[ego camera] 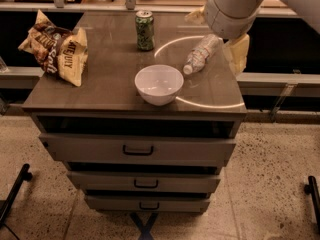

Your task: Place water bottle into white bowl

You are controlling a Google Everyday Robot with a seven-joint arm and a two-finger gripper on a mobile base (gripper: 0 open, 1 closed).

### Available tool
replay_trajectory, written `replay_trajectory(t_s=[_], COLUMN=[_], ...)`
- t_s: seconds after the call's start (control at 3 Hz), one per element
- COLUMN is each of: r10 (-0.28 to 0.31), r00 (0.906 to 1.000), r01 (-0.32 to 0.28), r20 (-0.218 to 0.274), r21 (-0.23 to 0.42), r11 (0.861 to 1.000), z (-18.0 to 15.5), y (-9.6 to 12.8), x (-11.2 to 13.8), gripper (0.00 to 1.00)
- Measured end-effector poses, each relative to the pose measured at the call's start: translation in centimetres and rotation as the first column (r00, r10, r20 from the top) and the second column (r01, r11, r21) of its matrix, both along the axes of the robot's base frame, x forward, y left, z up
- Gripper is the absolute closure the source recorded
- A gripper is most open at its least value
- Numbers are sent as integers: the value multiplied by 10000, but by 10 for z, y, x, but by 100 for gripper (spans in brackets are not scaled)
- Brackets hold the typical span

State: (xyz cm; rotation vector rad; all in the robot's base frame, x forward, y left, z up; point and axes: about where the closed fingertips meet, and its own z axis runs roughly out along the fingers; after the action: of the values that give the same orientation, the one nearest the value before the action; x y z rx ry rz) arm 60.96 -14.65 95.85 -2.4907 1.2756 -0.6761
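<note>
The water bottle [200, 55] lies on its side on the right part of the cabinet top, cap pointing toward the front left. The white bowl [159, 84] stands upright and empty near the front middle, just left of the bottle's cap. My gripper [216, 41] hangs from the white arm at the top right, above the bottle's far end. Its two cream fingers are spread apart, one [238, 54] to the right of the bottle and one [194, 17] behind it. It holds nothing.
A green soda can [145, 30] stands at the back middle. A crumpled snack bag [57, 49] lies at the left. The brown cabinet top [100, 84] sits over three drawers. A bright ring of light lies around the bottle.
</note>
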Motion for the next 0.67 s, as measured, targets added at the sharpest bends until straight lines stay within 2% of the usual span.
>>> replay_trajectory(t_s=[0.33, 0.67], r10=[941, 981], r00=[9955, 9951], r01=[-944, -985], r20=[-70, -88], r21=[-471, -597], r11=[9944, 9933], z=[0, -1], y=[5, 5], x=[8, 8], gripper=[0, 0])
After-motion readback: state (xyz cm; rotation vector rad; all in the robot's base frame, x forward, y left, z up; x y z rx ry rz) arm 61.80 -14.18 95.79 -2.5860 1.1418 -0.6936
